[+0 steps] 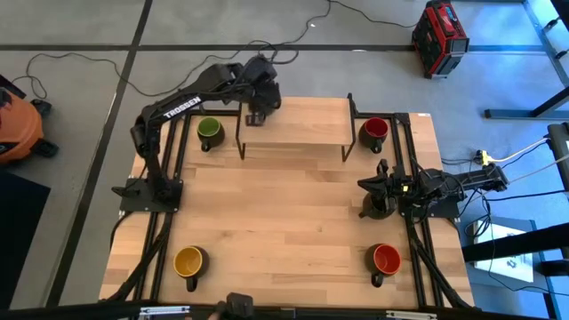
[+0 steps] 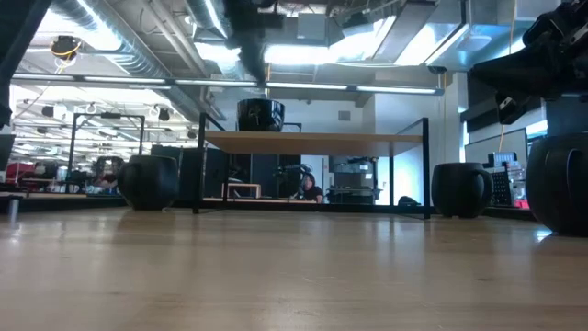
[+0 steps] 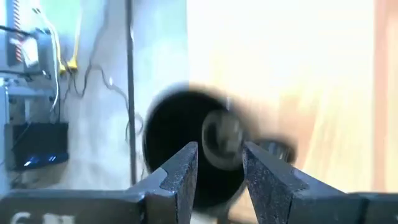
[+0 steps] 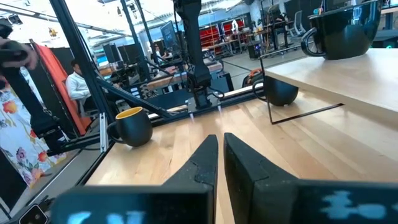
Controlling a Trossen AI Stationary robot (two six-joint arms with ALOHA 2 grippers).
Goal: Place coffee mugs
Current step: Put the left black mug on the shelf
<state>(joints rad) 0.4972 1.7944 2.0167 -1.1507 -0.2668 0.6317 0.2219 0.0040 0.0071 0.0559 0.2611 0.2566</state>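
A black mug (image 2: 260,115) stands on the raised wooden shelf (image 1: 293,133) near its far left end. My left gripper (image 3: 219,149) is open just above it, pointing down, and the mug (image 3: 177,143) shows below the fingers. My right gripper (image 4: 221,140) is shut and empty, level, at the table's right side (image 1: 364,185), pointing toward the left edge. A second black mug (image 1: 375,206) stands on the table beside it and shows large in the low view (image 2: 560,184). The green mug (image 1: 209,131), dark red mug (image 1: 375,129), yellow mug (image 1: 188,262) and orange-red mug (image 1: 385,259) stand near the table's corners.
The shelf stands on thin black legs (image 2: 199,165) at the table's far middle, with open room beneath it. The middle of the table (image 1: 284,213) is bare wood. Black frame rails run along both sides. Cables and a red case (image 1: 440,36) lie on the floor beyond.
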